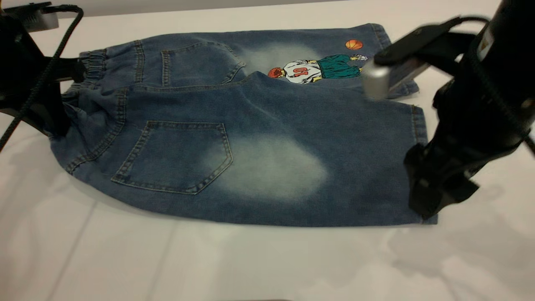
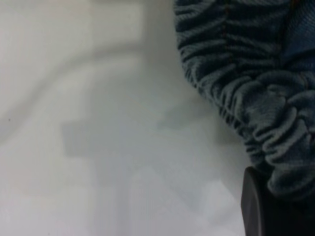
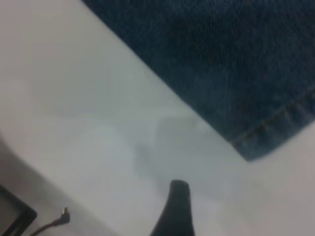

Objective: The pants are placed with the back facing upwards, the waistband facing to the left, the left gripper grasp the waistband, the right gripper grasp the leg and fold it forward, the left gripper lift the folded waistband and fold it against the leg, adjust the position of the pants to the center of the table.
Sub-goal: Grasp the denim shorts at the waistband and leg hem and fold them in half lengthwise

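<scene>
The pants [image 1: 259, 167] lie flat on the table [image 1: 209, 263], back pockets up. The near plain leg [image 1: 334, 167] lies partly over the far leg with the cartoon print [image 1: 317, 69]. The waistband [image 1: 94, 62] points left. My left gripper [image 1: 69, 83] is at that end, shut on the waistband [image 2: 246, 83], which bunches against one black finger [image 2: 253, 206]. My right gripper [image 1: 422, 205] hovers at the near leg's hem corner [image 3: 275, 123], open. Its one visible finger [image 3: 178, 206] is over bare table, short of the hem.
White table surface [image 3: 98, 123] stretches wide in front of the pants and to both sides. The right arm's wrist camera mount [image 1: 401, 62] hangs over the far leg's hem. A dark object with a thin cable [image 3: 19, 219] sits beyond the table edge in the right wrist view.
</scene>
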